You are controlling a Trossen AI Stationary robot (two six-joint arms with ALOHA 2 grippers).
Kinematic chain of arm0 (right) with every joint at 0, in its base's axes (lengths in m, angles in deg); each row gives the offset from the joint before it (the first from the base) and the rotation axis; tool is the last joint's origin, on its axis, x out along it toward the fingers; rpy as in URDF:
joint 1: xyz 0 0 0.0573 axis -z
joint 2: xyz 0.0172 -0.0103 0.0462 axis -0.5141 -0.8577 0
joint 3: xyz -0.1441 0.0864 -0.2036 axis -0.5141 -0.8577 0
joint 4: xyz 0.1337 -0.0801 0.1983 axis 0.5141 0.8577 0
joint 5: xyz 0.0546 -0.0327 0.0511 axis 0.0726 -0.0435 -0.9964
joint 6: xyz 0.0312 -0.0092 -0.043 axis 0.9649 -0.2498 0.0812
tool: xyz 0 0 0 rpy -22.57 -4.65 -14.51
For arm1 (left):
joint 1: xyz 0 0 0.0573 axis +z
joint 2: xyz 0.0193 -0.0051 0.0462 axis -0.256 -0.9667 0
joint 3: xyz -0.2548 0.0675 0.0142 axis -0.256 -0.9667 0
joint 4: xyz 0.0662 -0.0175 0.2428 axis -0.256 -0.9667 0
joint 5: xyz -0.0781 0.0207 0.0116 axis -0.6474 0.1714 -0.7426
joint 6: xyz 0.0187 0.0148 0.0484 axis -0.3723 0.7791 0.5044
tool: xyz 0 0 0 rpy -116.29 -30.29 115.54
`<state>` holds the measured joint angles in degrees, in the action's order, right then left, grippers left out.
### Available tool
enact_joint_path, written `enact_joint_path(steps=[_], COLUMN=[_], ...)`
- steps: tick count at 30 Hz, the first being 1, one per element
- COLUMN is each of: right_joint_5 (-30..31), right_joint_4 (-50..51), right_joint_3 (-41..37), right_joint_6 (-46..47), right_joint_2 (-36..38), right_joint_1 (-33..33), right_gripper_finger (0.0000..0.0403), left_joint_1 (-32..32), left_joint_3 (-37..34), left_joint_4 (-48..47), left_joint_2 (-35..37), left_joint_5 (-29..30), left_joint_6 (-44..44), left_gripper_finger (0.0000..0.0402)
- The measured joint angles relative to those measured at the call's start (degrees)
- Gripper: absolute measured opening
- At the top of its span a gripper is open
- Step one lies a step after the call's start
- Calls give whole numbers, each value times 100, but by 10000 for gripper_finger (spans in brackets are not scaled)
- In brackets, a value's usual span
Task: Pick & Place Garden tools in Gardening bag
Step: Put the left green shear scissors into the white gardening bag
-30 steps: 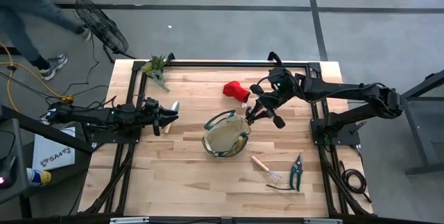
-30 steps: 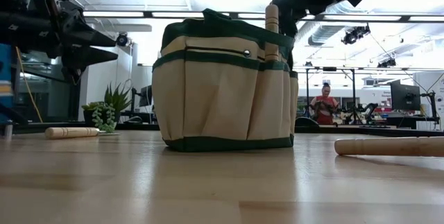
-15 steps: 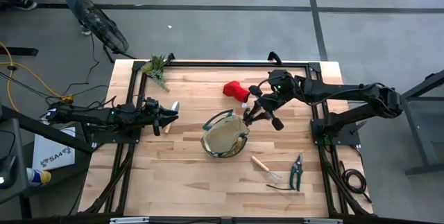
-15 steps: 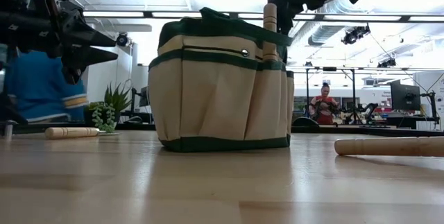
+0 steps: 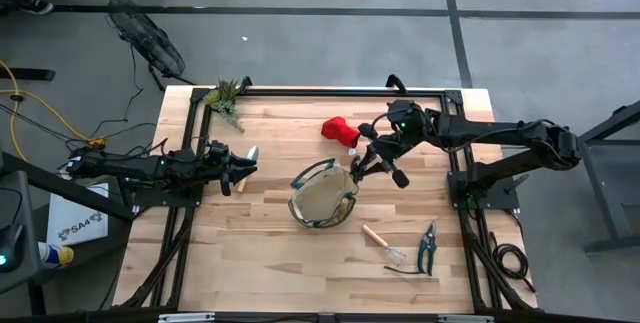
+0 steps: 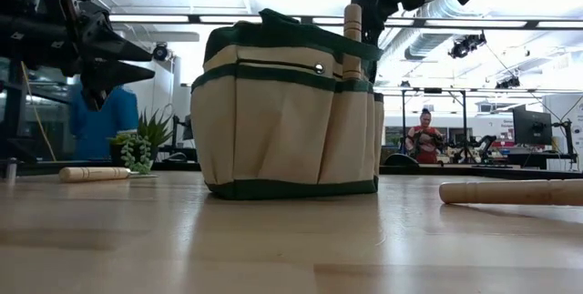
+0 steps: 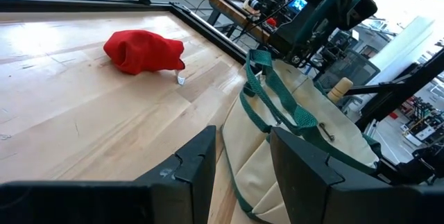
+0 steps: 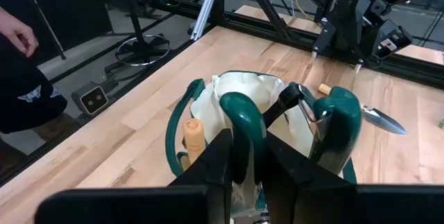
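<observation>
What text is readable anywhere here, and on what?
"SA4", small and approximate: white box on the floor by the left arm.
White print on a person's dark clothing: too blurred to read.
Gardening bag, pruner in the right gripper: none.

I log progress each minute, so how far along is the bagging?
One wooden-handled tool already stands in the gardening bag. The right hand grips green-handled pruners over it. Left: red glove, rake, second pruners, and the trowel near the idle left hand.
</observation>
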<state>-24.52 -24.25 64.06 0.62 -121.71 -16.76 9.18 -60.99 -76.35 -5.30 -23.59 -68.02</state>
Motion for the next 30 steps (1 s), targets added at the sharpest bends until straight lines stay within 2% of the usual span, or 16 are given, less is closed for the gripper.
enact_joint_path(steps=[19, 30], right_joint_5=[218, 627], right_joint_4=[106, 108], right_joint_3=[2, 2], right_joint_6=[251, 402], right_joint_2=[-425, -489], right_joint_1=[-33, -31], right_gripper_finger=[39, 39], left_joint_1=[0, 0], left_joint_3=[0, 0], left_joint_4=[-9, -17], left_joint_2=[2, 2], left_joint_5=[15, 11], left_joint_6=[0, 0], left_gripper_finger=[134, 134])
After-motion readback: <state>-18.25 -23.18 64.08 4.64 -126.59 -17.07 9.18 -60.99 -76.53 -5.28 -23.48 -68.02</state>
